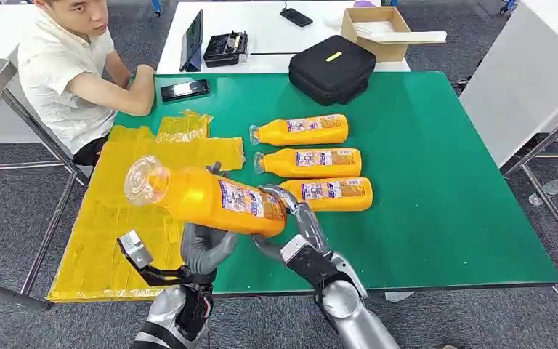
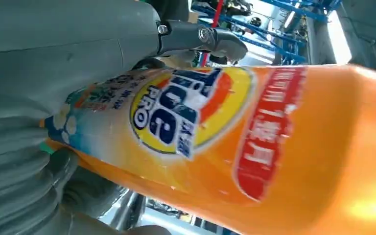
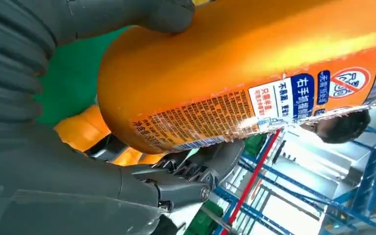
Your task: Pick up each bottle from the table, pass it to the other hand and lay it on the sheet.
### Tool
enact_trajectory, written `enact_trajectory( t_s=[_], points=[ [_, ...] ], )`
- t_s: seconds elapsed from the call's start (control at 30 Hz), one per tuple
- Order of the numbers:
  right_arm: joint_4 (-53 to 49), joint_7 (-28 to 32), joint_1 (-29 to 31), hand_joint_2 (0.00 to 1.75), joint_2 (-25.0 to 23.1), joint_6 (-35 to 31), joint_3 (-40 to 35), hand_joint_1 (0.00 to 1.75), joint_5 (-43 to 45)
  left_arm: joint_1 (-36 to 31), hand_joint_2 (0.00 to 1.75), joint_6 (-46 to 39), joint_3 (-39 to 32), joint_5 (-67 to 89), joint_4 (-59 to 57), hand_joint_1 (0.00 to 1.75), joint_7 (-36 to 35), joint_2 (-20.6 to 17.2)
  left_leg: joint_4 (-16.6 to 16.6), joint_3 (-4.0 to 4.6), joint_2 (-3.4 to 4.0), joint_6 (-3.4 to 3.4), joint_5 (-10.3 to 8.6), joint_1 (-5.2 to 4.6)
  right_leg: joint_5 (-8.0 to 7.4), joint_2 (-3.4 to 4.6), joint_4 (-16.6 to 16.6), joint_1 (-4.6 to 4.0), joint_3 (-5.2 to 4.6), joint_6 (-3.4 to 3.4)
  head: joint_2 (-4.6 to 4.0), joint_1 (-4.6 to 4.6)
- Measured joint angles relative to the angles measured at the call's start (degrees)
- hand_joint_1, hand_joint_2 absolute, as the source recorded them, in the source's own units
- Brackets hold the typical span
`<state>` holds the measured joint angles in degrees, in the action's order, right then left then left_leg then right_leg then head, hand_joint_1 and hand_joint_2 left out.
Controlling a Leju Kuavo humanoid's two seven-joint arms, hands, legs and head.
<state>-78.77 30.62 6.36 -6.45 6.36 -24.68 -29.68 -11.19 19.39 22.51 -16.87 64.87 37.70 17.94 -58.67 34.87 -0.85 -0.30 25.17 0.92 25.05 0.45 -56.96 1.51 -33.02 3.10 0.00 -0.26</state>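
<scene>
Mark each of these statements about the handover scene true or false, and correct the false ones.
1. Both hands touch the raised bottle. True: left hand below it, right hand at its base.
2. Four bottles lie on the green table. False: three.
3. The yellow sheet already holds a bottle. False: none lies on it.
4. A person sits at the table's far corner. True.
5. The black case is open. False: closed.

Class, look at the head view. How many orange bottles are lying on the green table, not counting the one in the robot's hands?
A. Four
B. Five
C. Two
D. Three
D: three orange bottles lie side by side on the green table, namely the far bottle, the middle bottle and the near bottle, while the held bottle is raised between both hands.
</scene>
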Motion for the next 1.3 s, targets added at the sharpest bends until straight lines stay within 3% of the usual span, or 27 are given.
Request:
enact_trajectory(
  t_s=[0.1, 0.2, 0.33, 0.37, 0.4, 0.6, 0.8, 1.27, 1.3],
  points=[
    [0.20, 0.02, 0.00, 1.75, 0.00, 0.02, -0.13, 1.62, 0.02, -0.03, 1.75, -0.09, -0.04, 0.07, -0.26, 0.00, 0.00, 0.00, 0.00, 0.00, 0.00, 0.00, 0.00, 0.00, 0.00, 0.00, 0.00, 0.00, 0.00, 0.00, 0.00, 0.00],
    [0.39, 0.24, 0.00, 1.75, 0.00, 0.09, -0.53, 1.69, 0.33, -0.03, 1.75, -0.63, -0.13, 0.13, -0.39, 0.00, -0.11, 0.00, 0.00, -0.01, 0.00, 0.00, 0.00, 0.00, 0.00, 0.00, 0.00, 0.00, 0.00, 0.00, 0.00, 0.00],
    [0.72, 0.46, -0.02, 1.75, 0.00, 0.22, -1.05, 1.61, 1.33, -0.02, 1.75, -0.55, -0.26, 0.07, -0.48, 0.02, -0.26, 0.00, 0.00, 0.00, 0.00, 0.00, 0.00, 0.00, 0.00, 0.00, 0.00, 0.00, 0.00, 0.00, 0.00, -0.02],
    [0.87, 0.52, -0.02, 1.75, 0.00, 0.22, -1.16, 1.61, 1.53, -0.01, 1.75, -0.52, -0.31, 0.04, -0.48, 1.26, -0.26, 0.00, 0.00, 0.00, 0.00, 0.00, 0.00, 0.00, 0.00, 0.00, 0.00, 0.00, 0.00, 0.00, 0.00, 0.00],
    [0.98, 0.61, -0.02, 1.75, 0.00, 0.24, -1.23, 1.61, 1.60, 0.00, 1.75, -0.50, -0.35, 0.04, -0.46, 1.75, -0.26, 0.00, 0.00, 0.00, 0.00, 0.00, 0.00, 0.00, 0.00, 0.00, 0.00, 0.00, 0.00, 0.00, 0.00, 0.00],
    [1.57, 0.96, -0.03, 1.75, 0.04, 0.66, -1.22, 1.57, 3.32, 0.28, 1.75, 0.61, -1.27, 1.05, 0.22, 1.75, -0.07, 0.00, 0.00, 0.00, 0.01, 0.00, 0.00, 0.00, 0.00, 0.00, 0.00, 0.00, -0.01, 0.00, 0.00, 0.00],
    [2.21, 1.25, -0.12, 1.75, 0.07, 1.05, -1.07, 1.43, 3.65, 0.51, 1.75, 0.63, -1.95, 1.27, 0.72, 1.75, -0.18, 0.00, 0.00, -0.01, 0.01, 0.00, 0.00, 0.00, 0.00, 0.00, 0.00, 0.00, -0.01, 0.00, 0.00, 0.00],
    [3.15, 1.53, -0.41, 1.75, 0.37, 1.05, -1.07, 1.45, 3.83, 1.00, 1.75, 1.05, -3.02, 1.27, 1.94, 1.75, -1.49, 0.00, 0.00, 0.00, 0.01, 0.00, 0.00, 0.00, 0.00, 0.01, 0.00, 0.00, -0.03, 0.00, 0.00, 0.00],
    [3.15, 1.53, -0.41, 1.75, 0.37, 1.05, -1.07, 1.38, 3.85, 1.00, 1.75, 1.05, -3.02, 1.27, 1.97, 1.75, -1.49, 0.00, 0.00, 0.00, 0.01, 0.00, 0.00, 0.00, 0.00, 0.01, 0.00, 0.00, -0.03, 0.00, 0.00, 0.00]
  ],
)
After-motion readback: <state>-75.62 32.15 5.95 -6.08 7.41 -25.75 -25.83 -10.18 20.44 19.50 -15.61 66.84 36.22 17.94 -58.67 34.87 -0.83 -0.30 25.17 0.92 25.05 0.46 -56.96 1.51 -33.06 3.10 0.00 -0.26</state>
